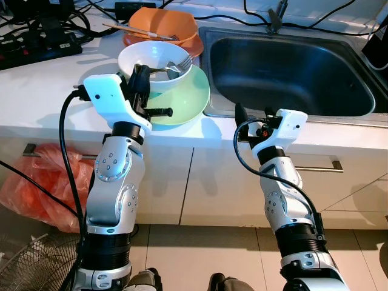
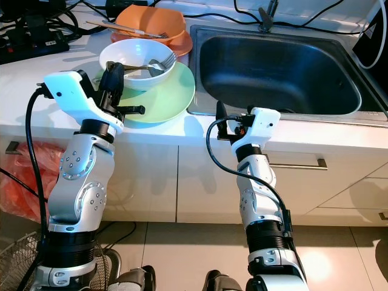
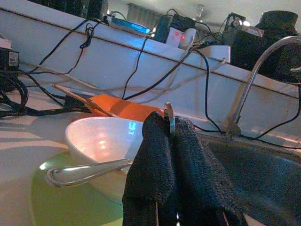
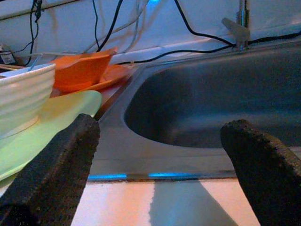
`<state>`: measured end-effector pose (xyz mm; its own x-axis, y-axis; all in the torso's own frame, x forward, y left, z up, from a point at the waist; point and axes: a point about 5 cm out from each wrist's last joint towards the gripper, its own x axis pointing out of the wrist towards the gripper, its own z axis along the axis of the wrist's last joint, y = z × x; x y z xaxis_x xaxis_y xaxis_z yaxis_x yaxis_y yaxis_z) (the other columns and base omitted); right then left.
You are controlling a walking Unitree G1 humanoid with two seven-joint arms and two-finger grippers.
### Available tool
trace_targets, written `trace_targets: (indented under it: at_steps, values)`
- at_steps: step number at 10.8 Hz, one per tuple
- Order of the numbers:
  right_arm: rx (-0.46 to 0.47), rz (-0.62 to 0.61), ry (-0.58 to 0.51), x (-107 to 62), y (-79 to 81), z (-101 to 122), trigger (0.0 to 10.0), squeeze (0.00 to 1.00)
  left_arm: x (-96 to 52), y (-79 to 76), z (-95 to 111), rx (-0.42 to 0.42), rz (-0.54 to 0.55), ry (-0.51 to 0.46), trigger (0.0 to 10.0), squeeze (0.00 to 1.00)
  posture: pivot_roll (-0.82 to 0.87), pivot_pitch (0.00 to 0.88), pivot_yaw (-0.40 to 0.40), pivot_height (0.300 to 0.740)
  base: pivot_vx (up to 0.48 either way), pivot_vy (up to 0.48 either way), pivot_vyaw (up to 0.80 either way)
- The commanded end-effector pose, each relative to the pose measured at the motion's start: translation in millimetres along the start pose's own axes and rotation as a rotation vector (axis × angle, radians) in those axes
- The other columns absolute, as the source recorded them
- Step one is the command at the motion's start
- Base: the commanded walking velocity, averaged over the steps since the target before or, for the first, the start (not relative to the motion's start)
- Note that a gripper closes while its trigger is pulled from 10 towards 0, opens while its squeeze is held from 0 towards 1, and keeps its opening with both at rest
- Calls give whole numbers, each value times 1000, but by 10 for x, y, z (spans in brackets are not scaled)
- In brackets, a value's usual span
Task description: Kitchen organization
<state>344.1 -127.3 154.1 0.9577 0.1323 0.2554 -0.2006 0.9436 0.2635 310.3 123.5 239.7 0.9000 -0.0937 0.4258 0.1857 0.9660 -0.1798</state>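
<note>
1. Left eye view: the left gripper (image 1: 140,76) is being held at the near rim of the white bowl (image 1: 154,60), upper centre-left of the frame, fingers pressed together on a utensil handle. The bowl is sitting on the green plate (image 1: 188,97); a fork (image 1: 176,65) is lying inside. Judged step: the spoon is being lifted out of the bowl. To do it well, the handle should be raised steadily and kept level, so the bowl is not being tipped or dragged across the plate.

2. Right eye view: the right gripper (image 2: 219,118) is being held at the counter edge, centre of the frame, just before the sink (image 2: 276,66). An orange bowl (image 2: 151,23) with a long-handled fork is standing at the upper left.

3. Left wrist view: the fingers (image 3: 155,169) are being shown closed, pinching a thin metal edge, apparently the spoon (image 3: 89,170), whose handle end is pointing toward the lower left, beside the bowl.

4. Right wrist view: the fingers (image 4: 66,165) are being held spread wide, nothing between them, facing the sink basin.
</note>
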Motion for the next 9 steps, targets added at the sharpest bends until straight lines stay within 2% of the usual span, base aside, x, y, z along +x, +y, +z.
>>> trace_targets:
  at_steps: [1,6,9]
  values:
    - [14,-21,49,-33,-35,-89,10000,0,12,-32,-14,1,-8,2,10000,0,110,146,-71,740,0,0,0]
    - [13,-21,46,-37,-40,-81,10000,0,6,0,-27,-6,13,0,10000,0,106,142,-70,740,0,0,0]
    - [11,-22,44,-30,-45,-74,10000,0,25,-9,56,-101,18,-40,10000,0,109,140,-71,740,0,0,0]
